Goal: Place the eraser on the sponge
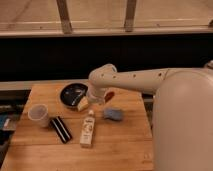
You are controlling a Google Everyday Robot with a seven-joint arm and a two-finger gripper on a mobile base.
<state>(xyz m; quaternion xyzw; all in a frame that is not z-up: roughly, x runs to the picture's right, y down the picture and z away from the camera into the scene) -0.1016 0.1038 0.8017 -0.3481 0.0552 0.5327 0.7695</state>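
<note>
Arm bent, gripper [94,100] low beside bowl [65,94]

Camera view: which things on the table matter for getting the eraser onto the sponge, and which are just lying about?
For the job:
eraser, lying flat at front left
sponge, right of centre
gripper, open, hanging between them, farther back

Just lying about:
white bottle
black bowl
cup
</note>
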